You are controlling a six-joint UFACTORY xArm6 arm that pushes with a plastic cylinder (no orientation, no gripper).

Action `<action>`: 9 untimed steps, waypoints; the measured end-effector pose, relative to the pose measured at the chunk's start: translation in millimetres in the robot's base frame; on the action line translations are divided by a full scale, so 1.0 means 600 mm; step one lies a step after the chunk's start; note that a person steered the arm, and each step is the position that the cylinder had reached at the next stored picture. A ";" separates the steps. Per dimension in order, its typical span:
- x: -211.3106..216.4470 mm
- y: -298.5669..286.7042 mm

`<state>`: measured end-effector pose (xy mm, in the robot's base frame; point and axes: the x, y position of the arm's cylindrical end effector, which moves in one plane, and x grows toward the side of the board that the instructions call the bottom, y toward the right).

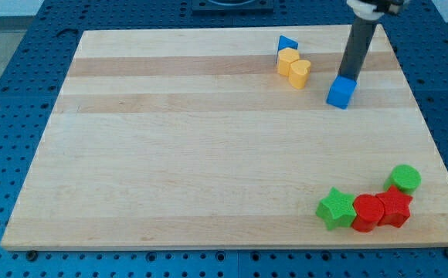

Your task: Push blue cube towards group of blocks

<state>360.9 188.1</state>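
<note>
The blue cube (341, 93) lies at the board's upper right. My tip (347, 76) stands right behind it, touching its top edge on the view's top side; the dark rod rises from there to the view's top. A group of blocks sits at the bottom right: a green star (336, 208), a red cylinder-like block (368, 213), a red star (395, 206) and a green cylinder (405, 178). Another group lies to the cube's left: a blue triangle (287, 44), a yellow hexagon-like block (288, 62) and a yellow heart (300, 72).
The wooden board (193, 154) rests on a blue perforated table (8, 93). The board's right edge runs close to the cube and the green cylinder.
</note>
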 end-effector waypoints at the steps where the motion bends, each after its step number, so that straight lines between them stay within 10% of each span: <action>1: 0.000 -0.001; 3: -0.004 0.029; 5: 0.135 0.010; 9: 0.027 -0.021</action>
